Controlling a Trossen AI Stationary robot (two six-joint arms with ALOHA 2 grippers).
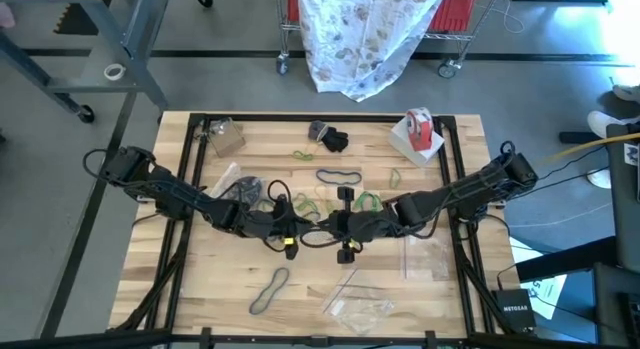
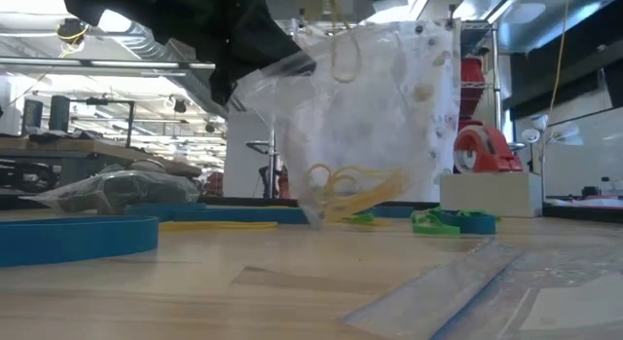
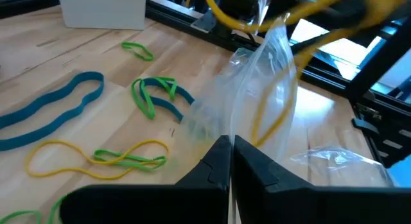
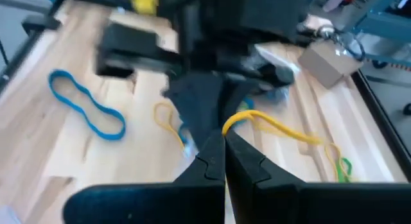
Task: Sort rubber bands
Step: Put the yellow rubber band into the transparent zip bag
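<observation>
Left fingers (image 3: 230, 161) pinching clear bag (image 3: 257, 102), right fingers (image 4: 223, 150) apparently gripping yellow band (image 4: 276, 126)

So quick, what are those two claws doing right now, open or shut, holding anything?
Left gripper: shut on the clear plastic bag.
Right gripper: shut on a yellow rubber band.

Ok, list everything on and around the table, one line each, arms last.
Clear bag: one, held up mid-table, yellow bands inside.
Yellow bands: one pinched by the right gripper, at least one more on the table.
Blue bands: several, mid-table; one loop lies apart.
Green bands: several, mid-table.
Dark band: one, near edge.
Empty clear bags: a few, near edge and right side.
Tape roll: one, red-and-white, on a white box, far right corner.
Table: one, light wood.
Left gripper: shut on the bag.
Right gripper: shut, mid-table.
</observation>
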